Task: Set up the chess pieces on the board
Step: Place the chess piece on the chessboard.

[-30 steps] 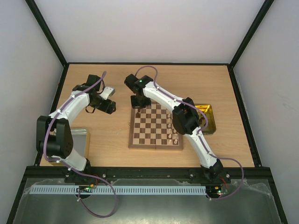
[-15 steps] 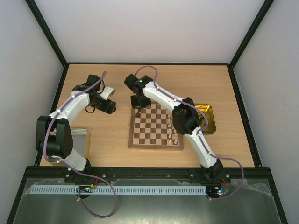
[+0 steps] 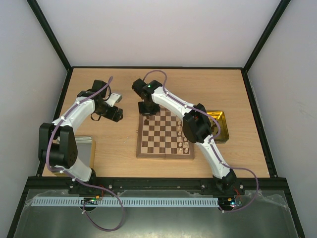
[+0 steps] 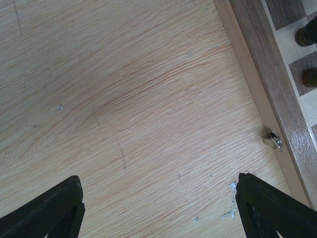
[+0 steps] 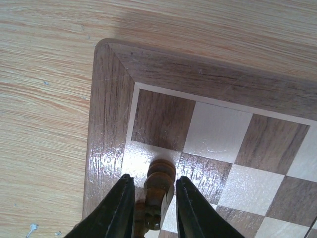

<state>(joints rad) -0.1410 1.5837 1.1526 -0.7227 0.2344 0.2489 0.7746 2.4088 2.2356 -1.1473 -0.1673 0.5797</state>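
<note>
The board lies mid-table, with several chess pieces on its right side. My right gripper is at the board's far left corner. In the right wrist view, the right gripper is open. A dark brown piece stands on a cream square near the board's corner, with a thin gap between it and each finger. My left gripper hovers left of the board. In the left wrist view, the left gripper is wide open over bare wood, and two dark pieces stand at the board's edge.
A shiny yellow tray sits right of the board, partly behind the right arm. A grey tray lies at the near left. A small metal clasp sticks out of the board's side near the left gripper.
The right jaws have parted a little from the dark piece. Neither arm has visibly shifted.
</note>
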